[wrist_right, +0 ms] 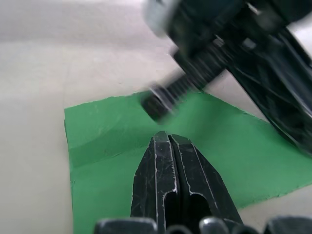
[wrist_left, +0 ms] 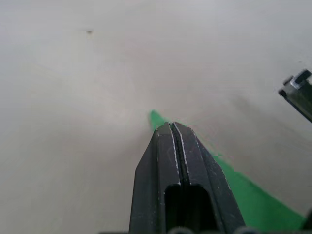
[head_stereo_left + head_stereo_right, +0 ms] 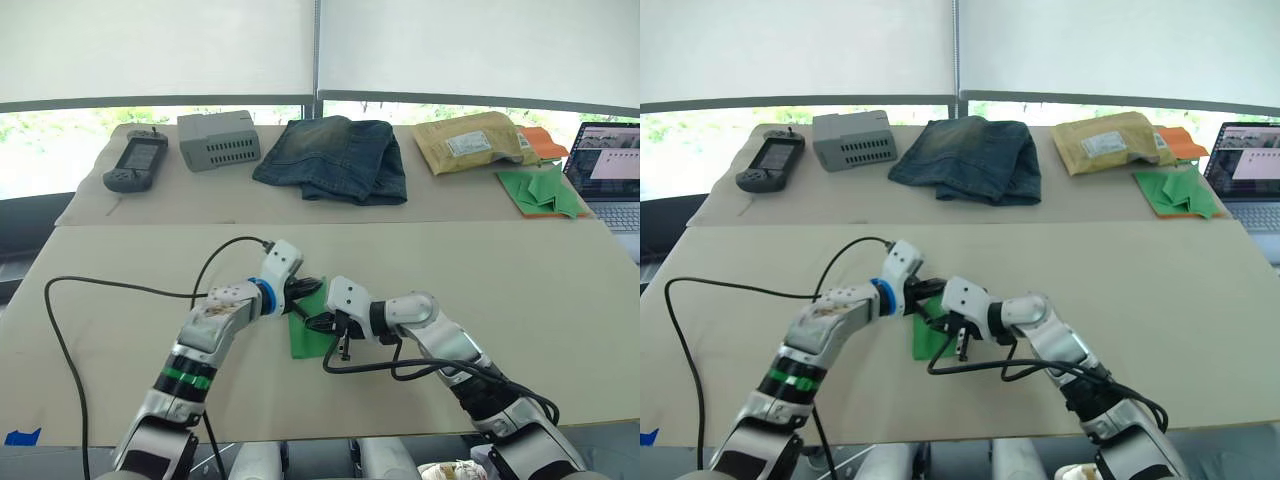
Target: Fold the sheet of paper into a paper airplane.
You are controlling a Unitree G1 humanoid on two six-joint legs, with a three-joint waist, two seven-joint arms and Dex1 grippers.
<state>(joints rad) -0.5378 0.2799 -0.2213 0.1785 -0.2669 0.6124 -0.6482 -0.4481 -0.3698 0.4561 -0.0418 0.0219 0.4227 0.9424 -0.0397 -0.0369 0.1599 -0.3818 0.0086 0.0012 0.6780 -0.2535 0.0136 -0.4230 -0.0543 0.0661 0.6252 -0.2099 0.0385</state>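
Observation:
The green sheet of paper (image 3: 306, 343) lies on the tan table near the front middle, partly covered by both grippers. My left gripper (image 3: 310, 290) is shut, its tips (image 2: 170, 126) low over the sheet's far corner (image 2: 253, 195). From the right, my right gripper (image 3: 318, 322) is also shut, with its tips (image 1: 168, 136) resting over the middle of the sheet (image 1: 107, 126). A shallow raised crease runs near one edge of the paper. The two grippers are almost touching above the sheet.
At the far side lie a handheld console (image 3: 135, 163), a grey box (image 3: 220, 140), folded jeans (image 3: 335, 158), a padded envelope (image 3: 470, 143), a heap of green darts with an orange sheet (image 3: 540, 190) and a laptop (image 3: 610, 170). Black cables (image 3: 60, 330) loop beside the left arm.

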